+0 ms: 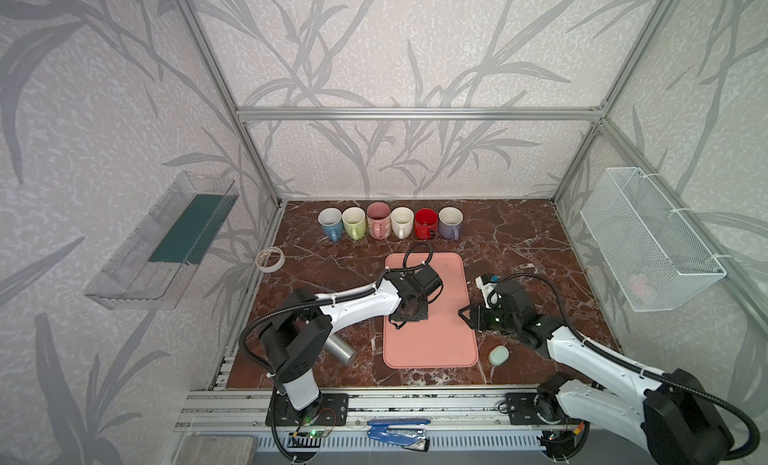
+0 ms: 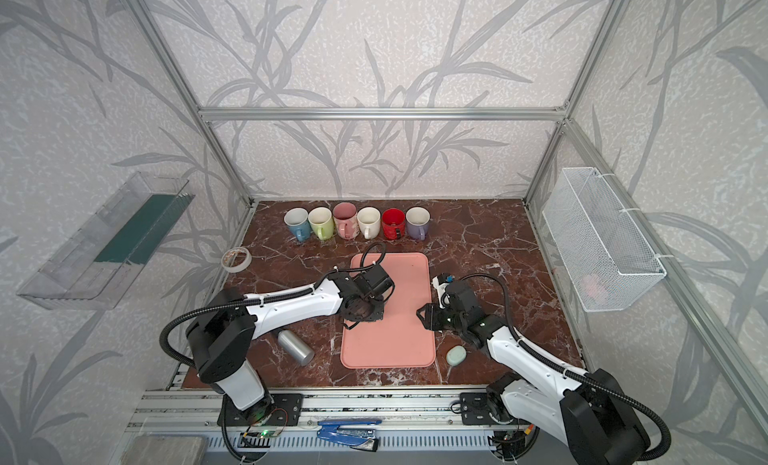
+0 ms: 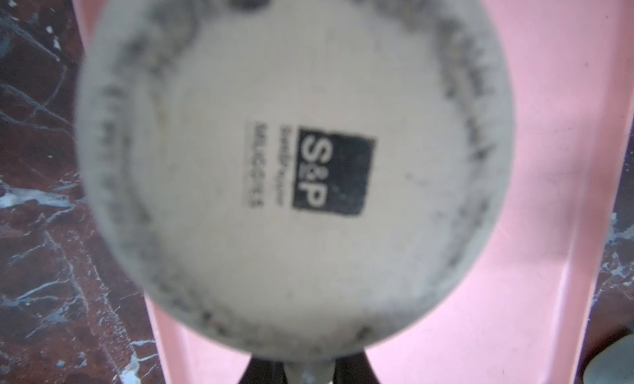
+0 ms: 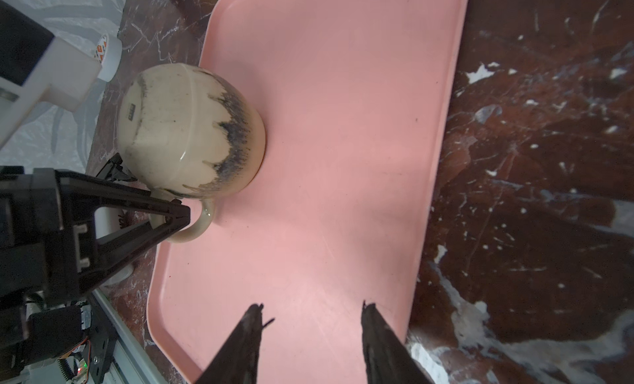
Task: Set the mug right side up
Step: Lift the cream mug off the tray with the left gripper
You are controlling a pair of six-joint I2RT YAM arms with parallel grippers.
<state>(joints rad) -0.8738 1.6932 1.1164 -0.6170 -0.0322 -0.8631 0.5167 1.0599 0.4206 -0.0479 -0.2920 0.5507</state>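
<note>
Mugs number seven: six upright coloured ceramic mugs (image 1: 390,225) stand in a row beyond the pink rectangular plastic tray (image 1: 444,342), and one cream glazed mug with a dark speckled rim band (image 4: 192,128) sits on the tray, near its left edge. Both top views hide that mug under my left wrist. The right wrist view gives its side, the left wrist view its stamped base (image 3: 295,166). It stands mouth down, base up, long axis vertical, handle (image 4: 202,224) sticking sideways. My left pincer (image 4: 183,215) is clamped narrow on that handle. My right pincer (image 4: 312,306) hangs half-spread at the tray's right edge, holding nothing.
</note>
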